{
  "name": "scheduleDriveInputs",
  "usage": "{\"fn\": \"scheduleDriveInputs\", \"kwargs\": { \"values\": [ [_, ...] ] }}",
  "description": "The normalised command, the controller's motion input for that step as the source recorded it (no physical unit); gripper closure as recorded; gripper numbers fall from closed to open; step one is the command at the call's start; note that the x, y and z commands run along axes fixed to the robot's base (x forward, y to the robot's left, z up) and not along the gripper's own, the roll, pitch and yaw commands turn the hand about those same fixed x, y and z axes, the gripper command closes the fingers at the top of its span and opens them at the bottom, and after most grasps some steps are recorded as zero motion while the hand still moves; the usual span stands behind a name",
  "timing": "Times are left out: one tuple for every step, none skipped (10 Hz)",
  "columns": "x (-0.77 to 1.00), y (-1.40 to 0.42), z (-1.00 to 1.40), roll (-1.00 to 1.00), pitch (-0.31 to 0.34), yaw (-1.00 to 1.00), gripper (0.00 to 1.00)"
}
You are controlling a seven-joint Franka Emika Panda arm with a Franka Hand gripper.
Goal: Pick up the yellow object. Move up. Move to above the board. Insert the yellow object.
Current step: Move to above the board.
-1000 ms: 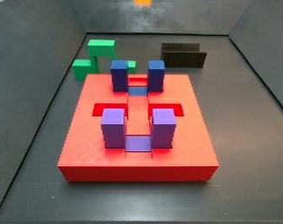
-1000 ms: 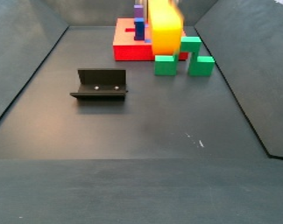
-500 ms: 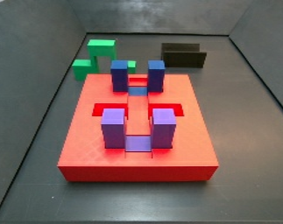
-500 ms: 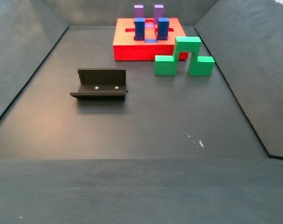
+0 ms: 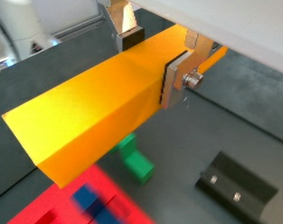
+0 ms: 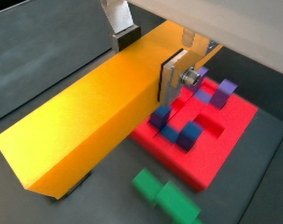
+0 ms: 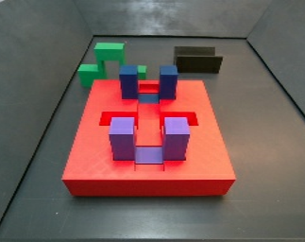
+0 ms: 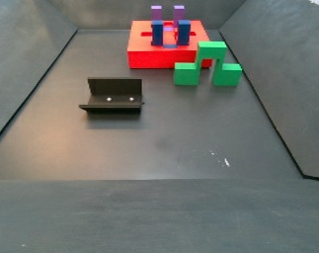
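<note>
My gripper (image 5: 155,54) is shut on the yellow object (image 5: 102,105), a long yellow-orange bar, held high in the air; it shows the same in both wrist views (image 6: 91,109). One finger (image 5: 176,77) presses its side, the other finger (image 5: 130,37) the far side. The gripper and bar are out of both side views. The red board (image 7: 148,161) lies on the floor with upright blue and purple block pairs (image 7: 148,137). In a wrist view the board (image 6: 220,131) lies below and beside the bar. It also shows in the other side view (image 8: 155,54).
Green blocks (image 7: 102,61) stand beside the board, also seen in the other side view (image 8: 208,64) and both wrist views (image 5: 134,162) (image 6: 167,194). The dark fixture (image 8: 113,96) stands on the grey floor, away from the board (image 7: 199,59) (image 5: 235,182).
The yellow bar was at the top of both side views a second ago; it has risen out of both. Nothing on the floor has moved.
</note>
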Motion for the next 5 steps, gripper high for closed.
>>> {"fn": "scheduleDriveInputs", "kwargs": {
  "values": [
    [-0.04,-1.40,0.21,-0.01,0.059,0.00,1.00],
    [-0.04,-1.40,0.22,0.01,0.073,0.00,1.00],
    [0.00,-1.40,0.23,0.00,0.098,0.00,1.00],
    [0.05,-0.63,0.10,0.01,0.132,0.00,1.00],
    [0.08,-0.23,0.05,0.02,0.149,0.00,1.00]
  ]
}}
